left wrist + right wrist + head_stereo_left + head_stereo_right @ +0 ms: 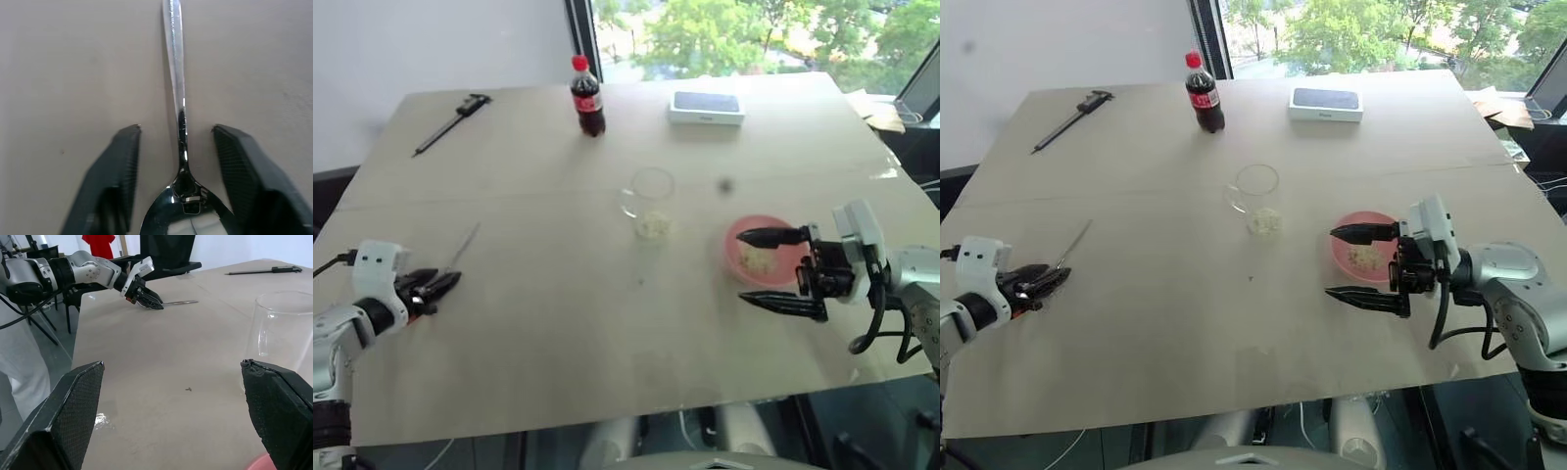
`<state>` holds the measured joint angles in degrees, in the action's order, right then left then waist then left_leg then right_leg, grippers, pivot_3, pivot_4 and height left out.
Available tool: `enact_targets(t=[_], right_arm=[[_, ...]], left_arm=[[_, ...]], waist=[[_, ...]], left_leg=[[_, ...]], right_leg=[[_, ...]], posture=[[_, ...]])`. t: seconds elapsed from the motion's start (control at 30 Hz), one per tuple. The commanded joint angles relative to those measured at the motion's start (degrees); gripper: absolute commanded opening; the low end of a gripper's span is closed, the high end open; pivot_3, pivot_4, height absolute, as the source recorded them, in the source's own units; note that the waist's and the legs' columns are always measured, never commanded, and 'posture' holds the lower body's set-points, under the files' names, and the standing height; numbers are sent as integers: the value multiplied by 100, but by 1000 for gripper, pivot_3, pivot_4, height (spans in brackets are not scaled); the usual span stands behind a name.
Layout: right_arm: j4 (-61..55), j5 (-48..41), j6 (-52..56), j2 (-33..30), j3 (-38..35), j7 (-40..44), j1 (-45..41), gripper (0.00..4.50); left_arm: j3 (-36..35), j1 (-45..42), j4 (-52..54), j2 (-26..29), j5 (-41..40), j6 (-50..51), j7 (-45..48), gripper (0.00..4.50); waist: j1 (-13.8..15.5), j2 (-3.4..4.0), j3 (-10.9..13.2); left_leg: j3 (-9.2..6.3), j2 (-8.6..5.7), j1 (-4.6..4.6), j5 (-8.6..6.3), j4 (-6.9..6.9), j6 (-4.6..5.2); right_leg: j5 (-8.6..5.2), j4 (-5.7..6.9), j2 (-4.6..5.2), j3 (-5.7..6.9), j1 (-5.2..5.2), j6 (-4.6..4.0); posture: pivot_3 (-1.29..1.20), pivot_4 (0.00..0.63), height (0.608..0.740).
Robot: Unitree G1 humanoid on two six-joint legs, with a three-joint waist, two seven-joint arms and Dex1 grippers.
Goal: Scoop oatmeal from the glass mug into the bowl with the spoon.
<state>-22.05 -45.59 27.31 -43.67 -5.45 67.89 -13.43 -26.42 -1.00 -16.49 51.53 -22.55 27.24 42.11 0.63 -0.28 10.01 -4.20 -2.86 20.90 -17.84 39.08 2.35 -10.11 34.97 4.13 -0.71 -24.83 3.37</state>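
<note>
Nearest, the left pincer [438, 285] straddles the spoon [177, 98] lying flat on the bench [558, 333], fingers apart, not yet pinching. The pickup is in hand; next it must close on the neck. The right pincer [781, 270] gapes beside the pink bowl [736, 240]. The glass mug [649, 203], with oatmeal [653, 226], stands mid-bench amid open room, well off every edge.

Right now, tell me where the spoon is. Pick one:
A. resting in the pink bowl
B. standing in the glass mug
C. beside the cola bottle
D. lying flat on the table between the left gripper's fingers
D: the spoon lies flat on the table, its bowl end between the fingers of the left gripper, far from the glass mug and the bowl.
</note>
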Motion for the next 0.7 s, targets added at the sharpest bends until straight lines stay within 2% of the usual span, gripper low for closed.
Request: enact_targets(t=[0.03,0.07,0.3,0.5,0.7], right_arm=[[-263,-104,-3,-14,-147,-45,32,4500],[-281,-122,12,-19,-152,-60,33,4500],[-261,-201,106,-12,-157,-130,-84,4500],[-76,-352,321,9,-203,-235,-412,4500],[4,-951,859,219,-264,-640,-1002,4500]], left_arm=[[108,200,-184,2,204,-48,59,290],[111,247,-177,-27,245,-134,56,48],[-199,472,357,-503,125,-629,-203,48],[-878,625,1936,-854,-108,-456,-946,48],[-1034,109,3866,-990,-676,32,-1542,48]], waist=[[-8,5,-3],[-7,8,-5],[5,21,-13],[11,-10,-6],[29,-30,2]], left_leg=[[1,1,-1,0,0,0],[2,2,-2,0,0,0],[12,-1,-2,1,0,-1],[4,3,7,0,0,-1],[-14,1,18,2,7,-4]], right_leg=[[1,0,-1,-1,0,-1],[1,1,-1,-2,0,-1],[2,-3,5,-12,0,-1],[3,-5,4,-11,-2,-1],[6,-6,6,-7,-2,-7]], posture=[[0,150,740],[0,150,740],[0,150,740],[0,150,740],[0,150,740]])
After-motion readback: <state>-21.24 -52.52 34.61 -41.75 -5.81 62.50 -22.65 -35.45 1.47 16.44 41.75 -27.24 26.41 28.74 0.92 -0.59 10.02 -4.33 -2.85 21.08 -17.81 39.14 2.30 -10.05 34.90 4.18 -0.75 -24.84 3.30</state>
